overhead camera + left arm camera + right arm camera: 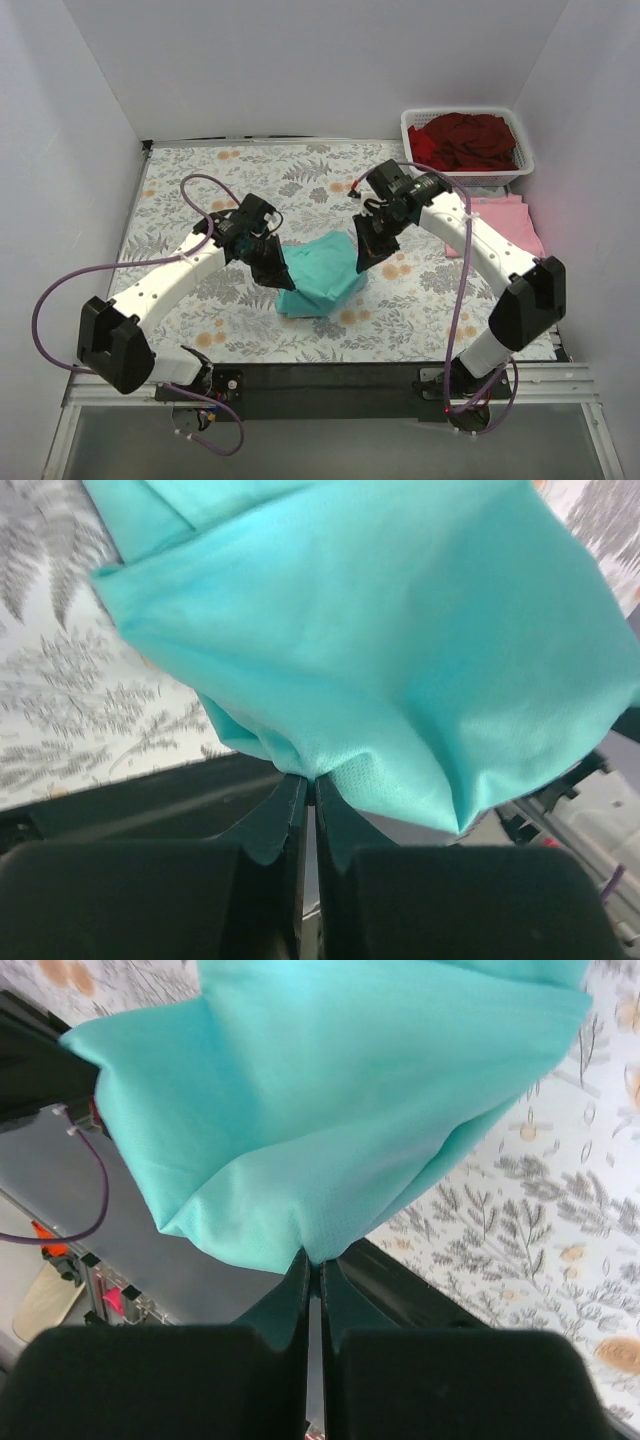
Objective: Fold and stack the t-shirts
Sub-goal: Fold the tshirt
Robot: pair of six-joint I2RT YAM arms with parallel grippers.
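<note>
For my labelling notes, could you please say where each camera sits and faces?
Top external: above and behind, looking down at the table; left arm and right arm show.
Left wrist: on the left arm, facing the teal t-shirt; left end effector shows.
Right wrist: on the right arm, facing it; right end effector shows.
Shared: that t-shirt.

Plain white walls close the scene on three sides: the left wall [60,150], the far wall [300,60] and the right wall [590,130], all softly and evenly lit with only faint shadows. They box in a table [300,170] covered by a pale cloth printed with grey fern leaves and small orange flowers. A black strip [330,378] runs along its near edge beside a silver metal rail [570,385], and a white lattice basket [460,112] stands in the far right corner.
</note>
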